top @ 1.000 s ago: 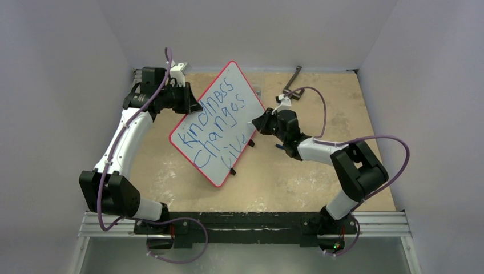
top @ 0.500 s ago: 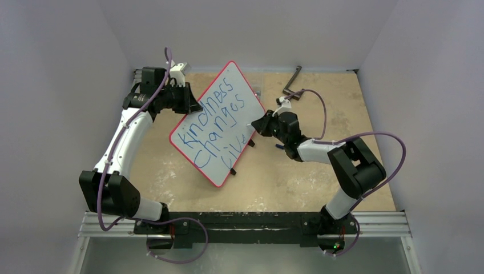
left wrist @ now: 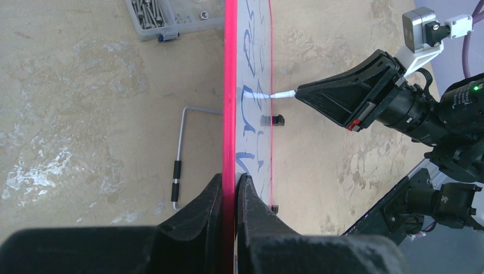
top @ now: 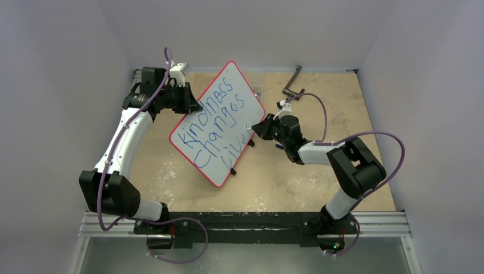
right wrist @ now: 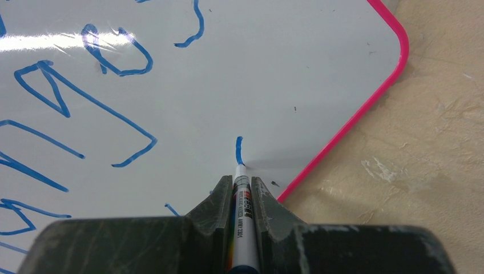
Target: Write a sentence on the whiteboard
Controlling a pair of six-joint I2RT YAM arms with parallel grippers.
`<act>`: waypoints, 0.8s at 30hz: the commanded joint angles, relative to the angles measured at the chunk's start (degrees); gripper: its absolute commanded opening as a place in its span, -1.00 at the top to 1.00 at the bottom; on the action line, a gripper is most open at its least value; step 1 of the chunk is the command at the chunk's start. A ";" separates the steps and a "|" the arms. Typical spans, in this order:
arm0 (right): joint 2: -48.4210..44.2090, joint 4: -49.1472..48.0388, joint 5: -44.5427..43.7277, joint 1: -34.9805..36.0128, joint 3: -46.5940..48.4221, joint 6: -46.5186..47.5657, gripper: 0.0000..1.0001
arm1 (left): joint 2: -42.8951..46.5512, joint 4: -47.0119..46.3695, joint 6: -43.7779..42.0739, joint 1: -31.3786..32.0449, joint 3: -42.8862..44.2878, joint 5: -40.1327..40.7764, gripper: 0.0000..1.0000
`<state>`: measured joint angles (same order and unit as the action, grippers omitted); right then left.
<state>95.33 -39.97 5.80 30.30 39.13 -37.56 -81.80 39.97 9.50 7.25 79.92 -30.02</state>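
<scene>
The whiteboard [top: 228, 97] with a red rim stands tilted, its far-left edge clamped in my shut left gripper [top: 191, 103]; the left wrist view shows the jaws [left wrist: 230, 178] pinching the red rim [left wrist: 230, 85]. The blue sentence [top: 220, 117] reads "Kindness changes live" in slanted lines. My right gripper [top: 257, 128] is shut on a white marker [right wrist: 242, 200] at the board's right edge. The marker tip touches the white surface [right wrist: 285, 68] at the end of a short fresh blue stroke [right wrist: 238, 149], close to the red rim [right wrist: 342, 131].
A clear compartment box of screws [left wrist: 165, 17] and a bent metal tool [left wrist: 178, 154] lie behind the board. A black L-shaped tool [top: 292, 83] lies at the back. Small black clips [left wrist: 273, 120] stick out from the board's edge. Grey walls enclose the table.
My right gripper with the marker has slid a little toward me along the board's right edge, and a short new stroke shows after "live". The left arm and board hold still.
</scene>
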 commanded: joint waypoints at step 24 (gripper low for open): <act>3.59 3.87 -0.08 -2.18 2.66 0.64 1.00 | -0.05 3.71 -5.10 0.06 0.17 6.38 1.00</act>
<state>98.04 -35.03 2.63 27.57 41.12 -37.39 -81.80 40.14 9.98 7.22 79.92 -29.69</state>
